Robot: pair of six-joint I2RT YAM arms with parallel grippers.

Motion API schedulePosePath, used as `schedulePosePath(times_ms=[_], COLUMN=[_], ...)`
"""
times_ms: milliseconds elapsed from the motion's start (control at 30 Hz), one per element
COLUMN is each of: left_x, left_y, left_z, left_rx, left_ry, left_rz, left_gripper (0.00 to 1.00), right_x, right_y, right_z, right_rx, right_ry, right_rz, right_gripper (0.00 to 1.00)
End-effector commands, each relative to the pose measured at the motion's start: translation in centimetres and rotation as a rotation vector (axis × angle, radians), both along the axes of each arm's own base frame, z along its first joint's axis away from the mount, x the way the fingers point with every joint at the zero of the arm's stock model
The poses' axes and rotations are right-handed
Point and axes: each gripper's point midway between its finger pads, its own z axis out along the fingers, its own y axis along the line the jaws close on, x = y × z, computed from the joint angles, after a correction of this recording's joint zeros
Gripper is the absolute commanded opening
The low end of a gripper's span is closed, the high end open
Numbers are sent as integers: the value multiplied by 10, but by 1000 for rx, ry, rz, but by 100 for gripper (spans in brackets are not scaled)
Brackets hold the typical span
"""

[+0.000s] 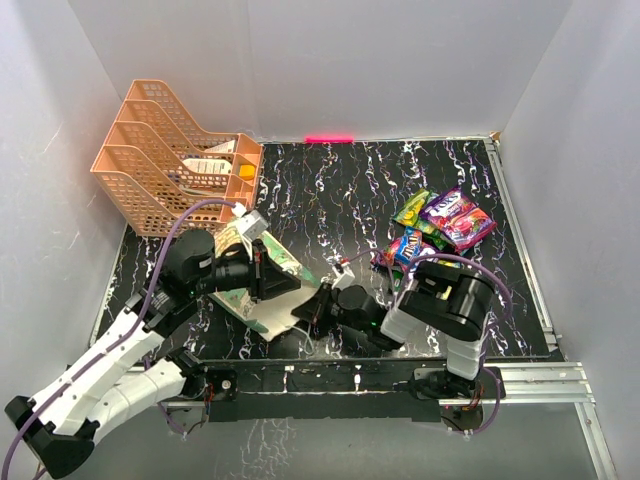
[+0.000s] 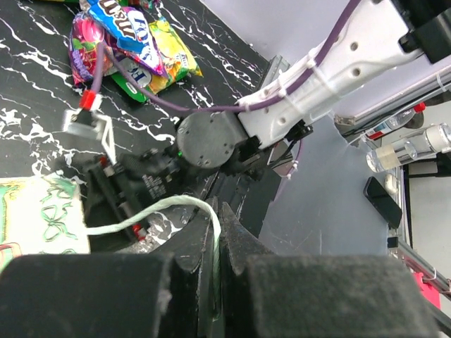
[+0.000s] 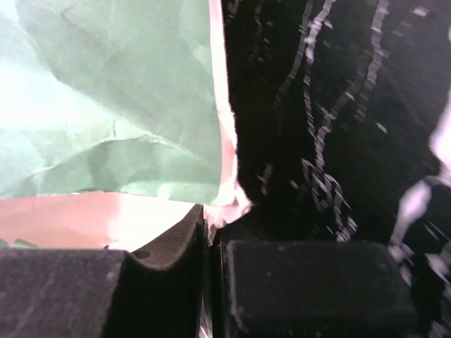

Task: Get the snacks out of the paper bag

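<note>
A heap of glossy snack packets (image 1: 440, 225) in green, purple, pink and blue lies on the right of the black marbled desk (image 1: 340, 190). It is well apart from the cream paper bag (image 1: 262, 315) with mint-green sides, so a good part of the task looks done.

The paper bag sits left of centre, tipped over and crumpled between the two arms, near the peach plastic mesh tray rack (image 1: 165, 165). The left pincer (image 2: 220, 229) is closed on the bag's thin white string handle (image 2: 162, 207), which loops out from between its fingers. The right pincer (image 3: 209, 225) is clamped shut on the bag's paper edge, where the mint-green side meets a pale fold.

No view looks into the bag's mouth, so I cannot tell whether any packet is inside. My judgement is that the arms hold the bag at two points to open or tip it. What is left is to bring out anything hidden there and add it to the heap.
</note>
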Motion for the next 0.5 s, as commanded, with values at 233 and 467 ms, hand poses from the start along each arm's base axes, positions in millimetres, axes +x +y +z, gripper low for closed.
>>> schedulePosePath(times_ms=[233, 467], left_x=[-37, -51], left_y=[-13, -20], left_z=[40, 70], left_rx=[-216, -353], left_ry=[18, 30], left_rz=[-197, -325], left_gripper=[0, 0], right_x=[-11, 25], right_y=[-39, -12], right_z=[37, 81], right_rx=[0, 40], right_ry=[-161, -357], right_rz=[-12, -65], right_gripper=[7, 7])
